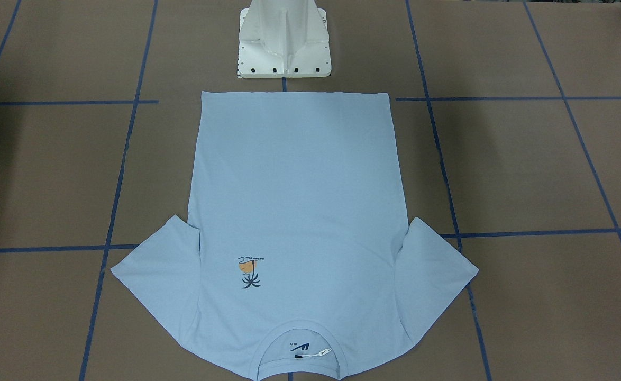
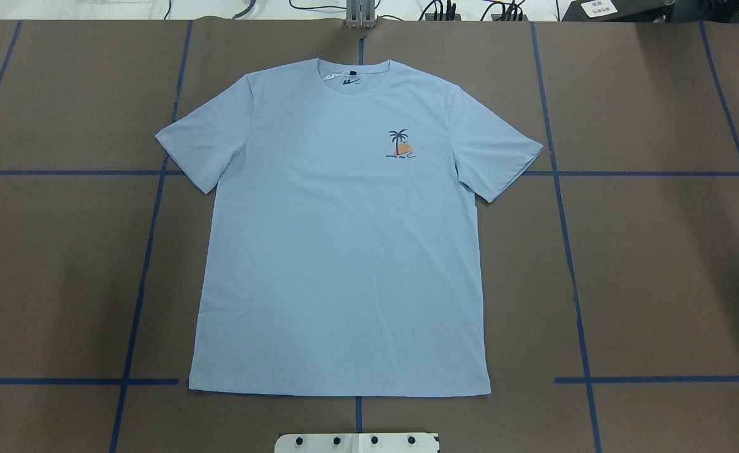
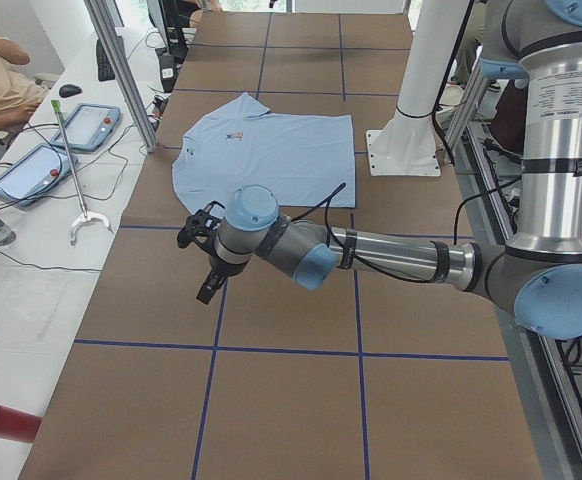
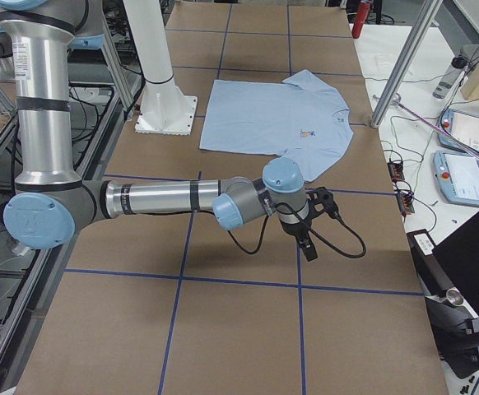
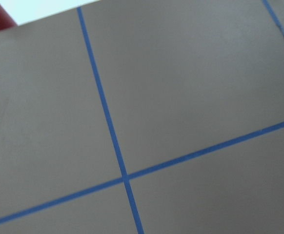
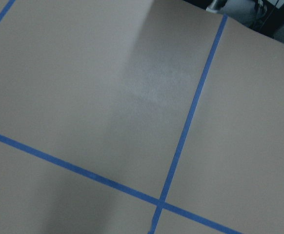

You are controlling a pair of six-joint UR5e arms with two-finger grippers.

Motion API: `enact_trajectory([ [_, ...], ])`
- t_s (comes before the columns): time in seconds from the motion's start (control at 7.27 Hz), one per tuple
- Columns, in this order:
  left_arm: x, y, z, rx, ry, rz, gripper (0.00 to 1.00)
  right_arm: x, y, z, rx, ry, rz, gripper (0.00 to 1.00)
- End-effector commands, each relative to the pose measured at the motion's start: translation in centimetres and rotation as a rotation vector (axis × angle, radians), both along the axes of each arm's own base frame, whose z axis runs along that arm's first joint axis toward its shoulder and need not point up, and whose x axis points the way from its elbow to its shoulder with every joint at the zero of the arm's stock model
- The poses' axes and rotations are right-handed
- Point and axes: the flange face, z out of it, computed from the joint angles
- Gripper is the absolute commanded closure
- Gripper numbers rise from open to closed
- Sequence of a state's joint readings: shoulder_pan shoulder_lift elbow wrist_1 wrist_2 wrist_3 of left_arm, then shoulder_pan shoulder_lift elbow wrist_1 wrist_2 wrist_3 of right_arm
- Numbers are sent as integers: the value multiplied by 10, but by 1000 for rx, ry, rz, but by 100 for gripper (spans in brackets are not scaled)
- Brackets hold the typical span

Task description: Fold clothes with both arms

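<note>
The light blue T-shirt [image 2: 344, 239] lies flat and spread out, print side up, collar [image 2: 355, 78] away from the robot's base. It also shows in the front view [image 1: 294, 211], the left view [image 3: 266, 150] and the right view [image 4: 276, 115]. My left gripper [image 3: 203, 258] hangs above bare table well off to the shirt's side. My right gripper [image 4: 309, 224] hangs above bare table off the shirt's other side. Both show only in the side views, so I cannot tell whether they are open or shut. Both wrist views show mostly brown table with blue tape lines.
The white pedestal base [image 1: 284, 47] stands just behind the shirt's hem. A side bench with tablets [image 3: 31, 170], a grabber tool [image 3: 76, 190] and a red cylinder [image 3: 1, 420] runs along the table's far edge. A metal post [image 3: 126, 75] stands near the collar.
</note>
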State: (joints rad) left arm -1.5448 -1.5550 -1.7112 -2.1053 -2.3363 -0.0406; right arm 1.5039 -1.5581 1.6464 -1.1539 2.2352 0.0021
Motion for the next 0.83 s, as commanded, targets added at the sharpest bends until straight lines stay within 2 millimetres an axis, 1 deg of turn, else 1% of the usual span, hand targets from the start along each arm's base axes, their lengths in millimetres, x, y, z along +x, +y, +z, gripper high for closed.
enact_trajectory([
  [0.0,0,-6,-16,66,37,-37,0,-2,-20,-16,38,-14,29,0],
  [0.14,0,-7,-16,84,37,-38,0,-2,-27,-23,51,-9,32,0],
  [0.28,0,-7,-16,91,37,-38,0,-2,-28,-14,29,-20,30,0],
  [0.41,0,-6,-16,90,38,-39,0,-4,-26,-16,4,-66,32,0],
  [0.55,0,-6,-15,88,39,-38,0,-6,-26,-22,2,-91,47,0],
  [0.69,0,-5,-15,88,39,-38,0,-10,-33,-34,-21,-125,97,0],
])
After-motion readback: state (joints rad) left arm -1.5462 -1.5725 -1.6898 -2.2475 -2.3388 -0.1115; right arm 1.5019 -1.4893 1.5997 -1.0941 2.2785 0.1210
